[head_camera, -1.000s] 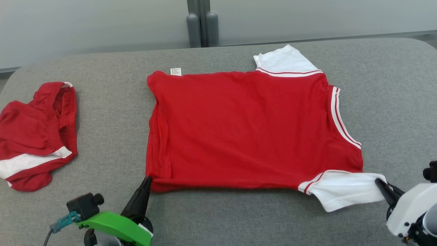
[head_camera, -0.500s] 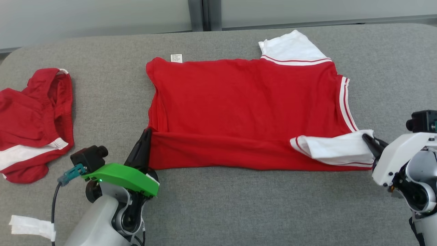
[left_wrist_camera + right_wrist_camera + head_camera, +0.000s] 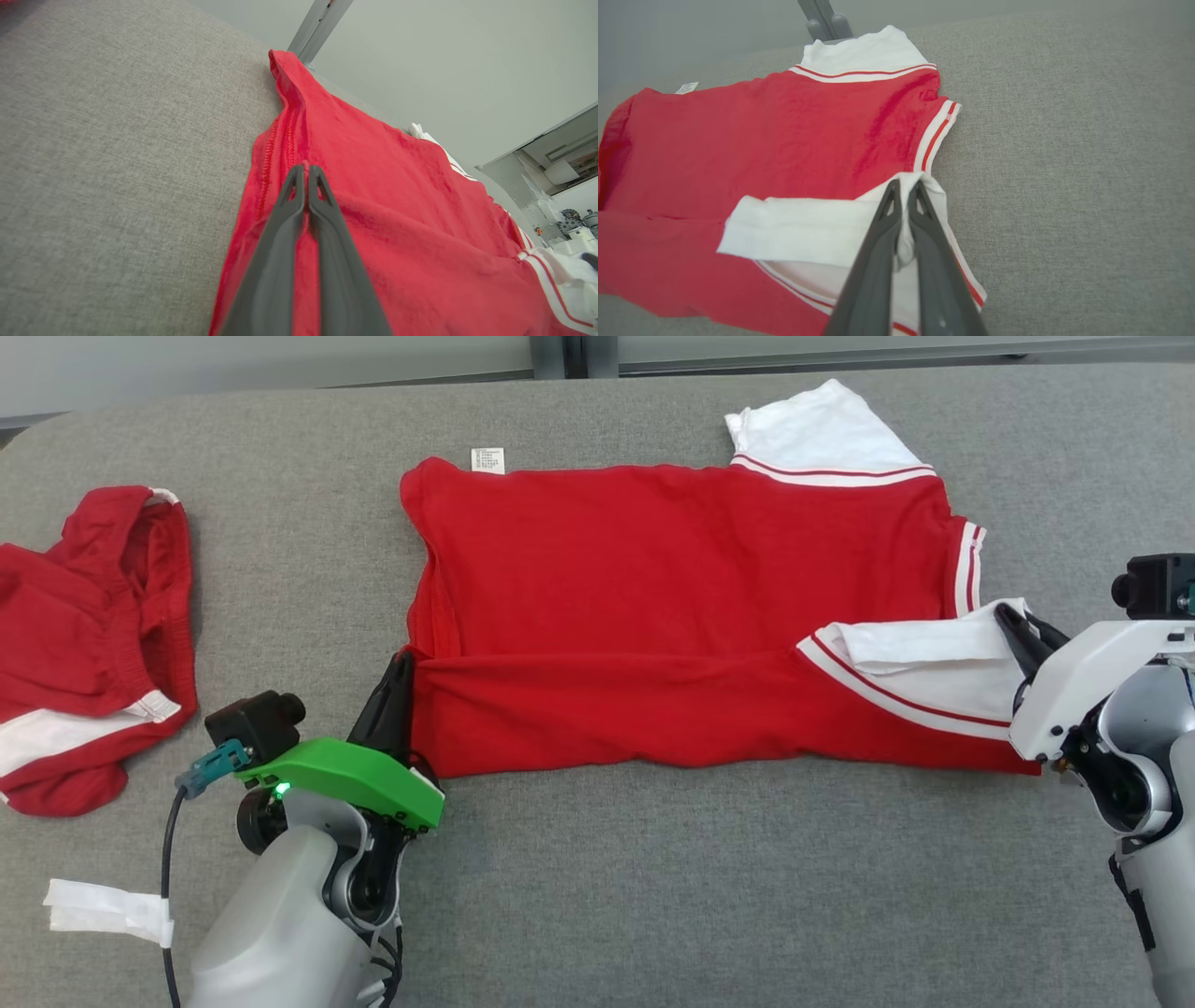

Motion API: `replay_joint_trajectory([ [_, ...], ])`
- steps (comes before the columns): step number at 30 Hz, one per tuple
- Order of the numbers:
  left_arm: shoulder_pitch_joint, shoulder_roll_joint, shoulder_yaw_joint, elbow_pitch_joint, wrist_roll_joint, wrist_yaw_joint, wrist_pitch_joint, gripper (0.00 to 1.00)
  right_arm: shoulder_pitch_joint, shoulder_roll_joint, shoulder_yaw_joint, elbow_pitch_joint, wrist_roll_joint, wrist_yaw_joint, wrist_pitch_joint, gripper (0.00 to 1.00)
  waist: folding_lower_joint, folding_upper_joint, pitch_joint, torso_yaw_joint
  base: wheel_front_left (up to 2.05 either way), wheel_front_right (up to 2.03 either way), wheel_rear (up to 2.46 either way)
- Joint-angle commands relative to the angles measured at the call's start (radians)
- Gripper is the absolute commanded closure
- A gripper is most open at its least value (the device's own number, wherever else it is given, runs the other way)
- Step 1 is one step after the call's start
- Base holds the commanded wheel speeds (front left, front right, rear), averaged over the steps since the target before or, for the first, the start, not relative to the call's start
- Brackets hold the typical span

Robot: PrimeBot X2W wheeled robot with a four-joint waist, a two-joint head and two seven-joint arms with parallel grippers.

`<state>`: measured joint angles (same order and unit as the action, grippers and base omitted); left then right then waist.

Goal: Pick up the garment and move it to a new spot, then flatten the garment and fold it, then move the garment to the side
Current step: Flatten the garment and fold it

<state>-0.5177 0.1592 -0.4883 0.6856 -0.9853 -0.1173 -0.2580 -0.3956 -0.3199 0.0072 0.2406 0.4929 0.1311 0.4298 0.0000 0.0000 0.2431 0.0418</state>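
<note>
On my left wrist view, the left gripper [image 3: 306,168] has its two dark fingers pressed together with a sliver of red cloth caught between them. From the head view I see this left gripper [image 3: 401,663] pinching the garment [image 3: 653,569] at its left edge, right where a fold line starts. The right gripper [image 3: 1006,611] is likewise closed, nipping the edge of the near white sleeve [image 3: 934,663]. On the right wrist view, white cloth is bunched between the fingers of that right gripper [image 3: 904,184].

The garment is a red shirt with white sleeves, lying across the middle of the grey worktop [image 3: 653,896]. Its near strip is doubled over onto the body. The doubled edge runs from my left gripper's tip across to the near sleeve, which is turned back over the red cloth. The far sleeve [image 3: 822,434] lies flat, pointing away from me at the far right corner. A striped white and red collar band [image 3: 969,569] shows at the shirt's right edge, just beyond the right gripper. A small white label [image 3: 487,459] sticks out at the far left corner.

Well apart to the left, a second red garment [image 3: 84,653] with a white band lies crumpled on the worktop. A green mount [image 3: 345,779] with a small black camera [image 3: 257,723] sits on my left wrist, and a white strip [image 3: 103,907] hangs on that arm's cable.
</note>
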Motion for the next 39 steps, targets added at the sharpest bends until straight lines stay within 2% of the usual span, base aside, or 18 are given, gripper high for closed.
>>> replay_joint_trajectory([
  [1, -0.020, -0.004, 0.004, 0.012, 0.012, -0.004, -0.008, 1.00, -0.015, -0.007, 0.003, 0.015, -0.003, -0.001, -0.019, 1.00, 0.0000, 0.0000, 0.003, 0.003, 0.00, 0.00, 0.00],
  [3, -0.024, -0.008, 0.007, 0.027, 0.018, -0.006, -0.007, 1.00, -0.024, -0.006, 0.009, 0.033, -0.006, -0.001, -0.044, 1.00, 0.0000, 0.0000, 0.004, 0.005, 0.00, 0.00, 0.00],
  [4, -0.028, -0.011, 0.010, 0.035, 0.023, -0.006, -0.007, 0.93, -0.032, -0.004, 0.006, 0.044, -0.009, -0.001, -0.062, 1.00, 0.0000, 0.0000, 0.003, 0.005, 0.00, 0.00, 0.00],
  [5, -0.033, -0.012, 0.016, 0.041, 0.032, -0.007, -0.008, 0.61, -0.038, -0.001, 0.007, 0.055, -0.013, -0.001, -0.078, 1.00, 0.0000, 0.0000, 0.003, 0.006, 0.00, 0.00, 0.00],
  [6, -0.037, -0.013, 0.023, 0.042, 0.042, -0.007, -0.008, 0.25, -0.044, 0.000, 0.011, 0.063, -0.016, -0.001, -0.094, 0.60, 0.0000, 0.0000, 0.002, 0.006, 0.00, 0.00, 0.00],
  [7, -0.036, -0.017, 0.029, 0.044, 0.046, -0.008, -0.008, 0.00, -0.048, 0.003, 0.020, 0.073, -0.013, -0.001, -0.100, 0.00, 0.0000, 0.0000, 0.001, 0.006, 0.00, 0.00, 0.00],
  [12, -0.005, -0.032, 0.073, 0.053, 0.108, -0.007, -0.007, 0.00, -0.074, -0.002, 0.055, 0.096, -0.004, -0.001, -0.194, 0.00, 0.0000, 0.0000, -0.010, 0.004, 0.00, 0.00, 0.00],
  [17, 0.032, -0.036, 0.125, 0.035, 0.171, -0.006, -0.008, 0.00, -0.079, -0.004, 0.041, 0.107, -0.012, -0.001, -0.274, 0.00, 0.0000, 0.0000, -0.031, 0.005, 0.00, 0.00, 0.00],
  [21, 0.079, -0.037, 0.152, 0.005, 0.256, 0.015, -0.007, 0.00, -0.039, -0.008, 0.030, 0.129, -0.015, -0.001, -0.217, 0.00, 0.0000, 0.0000, -0.046, 0.006, 0.00, 0.00, 0.00],
  [24, 0.108, -0.033, 0.153, -0.011, 0.346, 0.055, -0.007, 0.00, -0.005, -0.007, 0.016, 0.142, -0.035, -0.001, -0.128, 0.00, 0.0000, 0.0000, -0.052, 0.006, 0.00, 0.00, 0.00],
  [29, 0.125, -0.042, 0.142, -0.027, 0.464, 0.110, -0.007, 0.00, 0.032, 0.017, -0.021, 0.140, -0.070, -0.001, -0.047, 0.00, 0.0000, 0.0000, -0.046, 0.004, 0.00, 0.00, 0.00],
  [32, 0.119, -0.045, 0.124, -0.009, 0.529, 0.138, -0.007, 0.00, 0.038, 0.044, -0.041, 0.152, -0.099, -0.001, -0.007, 0.00, 0.0000, 0.0000, -0.039, 0.001, 0.00, 0.00, 0.00],
  [39, 0.086, -0.062, 0.080, 0.071, 0.607, 0.169, -0.007, 0.00, 0.014, 0.081, -0.078, 0.211, -0.186, -0.001, 0.054, 0.00, 0.0000, 0.0000, -0.016, 0.004, 0.00, 0.00, 0.00],
])
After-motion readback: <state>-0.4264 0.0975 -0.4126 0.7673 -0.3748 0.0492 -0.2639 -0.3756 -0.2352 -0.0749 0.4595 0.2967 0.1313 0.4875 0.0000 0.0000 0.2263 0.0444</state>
